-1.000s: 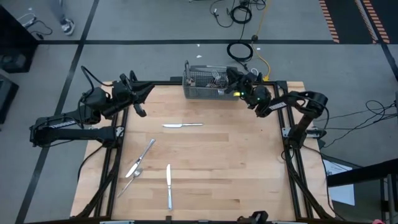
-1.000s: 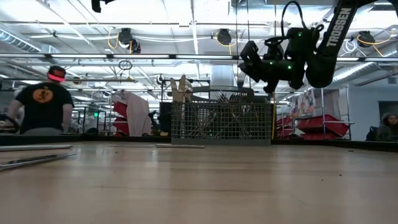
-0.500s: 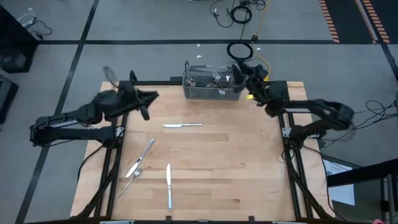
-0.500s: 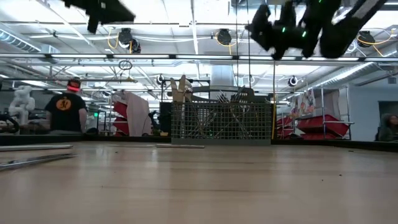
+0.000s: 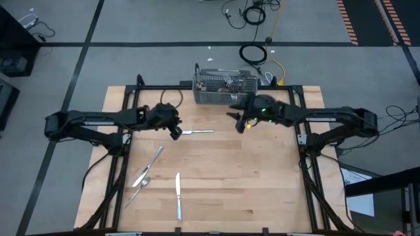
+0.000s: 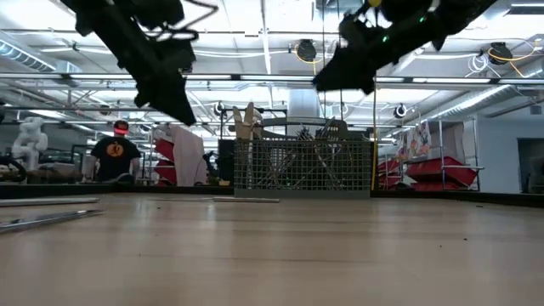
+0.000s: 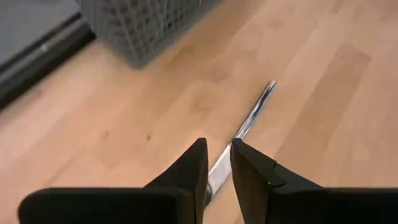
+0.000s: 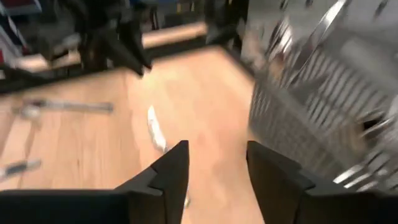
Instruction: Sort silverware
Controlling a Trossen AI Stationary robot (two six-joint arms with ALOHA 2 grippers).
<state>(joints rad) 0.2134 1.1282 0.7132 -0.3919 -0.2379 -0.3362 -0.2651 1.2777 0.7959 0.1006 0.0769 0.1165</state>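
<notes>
The wooden surface [image 5: 262,183] is seen from above with the grey wire-mesh basket [image 5: 223,89] set at its far edge, and this basket is taken as the landmark. More silverware is stood upright inside it (individual pieces cannot be told apart there).

The left arm is stretched across the surface on the near-left side of the basket. Its tool, the left tool [image 5: 174,129], is held over the blade end of a table knife [image 5: 194,132], which lies flat just in front of the basket, parallel to its long side. In the left wrist view the left tool [image 7: 217,163] is seen with its fingers drawn narrow, only a thin gap being left, and the knife [image 7: 245,127] is seen running out from between their tips alongside the basket [image 7: 143,25]; nothing is gripped.

The right tool [image 5: 240,121] is held just in front of the basket's right half, beyond the knife's handle end. Its fingers [image 8: 171,168] are parted moderately and nothing is held.

Farther from the basket, on the near-left part of the surface, a second knife [image 5: 150,164], a fork [image 5: 137,189] and a third knife [image 5: 178,195] are laid, well apart from both tools.
</notes>
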